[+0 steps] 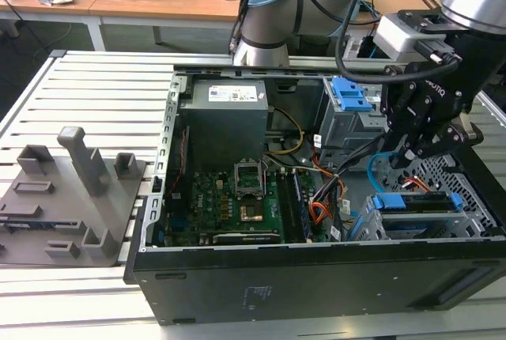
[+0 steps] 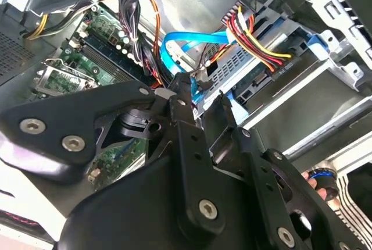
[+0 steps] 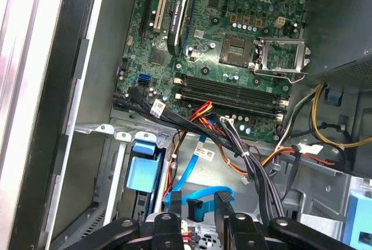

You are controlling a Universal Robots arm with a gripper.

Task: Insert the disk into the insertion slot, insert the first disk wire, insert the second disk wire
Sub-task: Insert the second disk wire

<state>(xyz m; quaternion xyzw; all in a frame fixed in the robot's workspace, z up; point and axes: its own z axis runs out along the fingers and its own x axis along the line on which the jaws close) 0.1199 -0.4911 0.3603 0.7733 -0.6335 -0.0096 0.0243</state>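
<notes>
Our gripper [image 2: 202,92] is part open around the plug end of the second disk wire [image 2: 186,42], whose light-blue loop rises behind it in the second wrist view. Just beyond lies the disk [image 1: 419,202], seated in the insertion slot [image 1: 362,225], with its long axis running across the exterior view. We judge that its connector edge faces the gripper, so the plug sits just beside that edge. The first disk wire [image 2: 256,38] already runs to the same edge and looks plugged in. Well past these 2 wires sits the motherboard [image 3: 232,40].
</notes>
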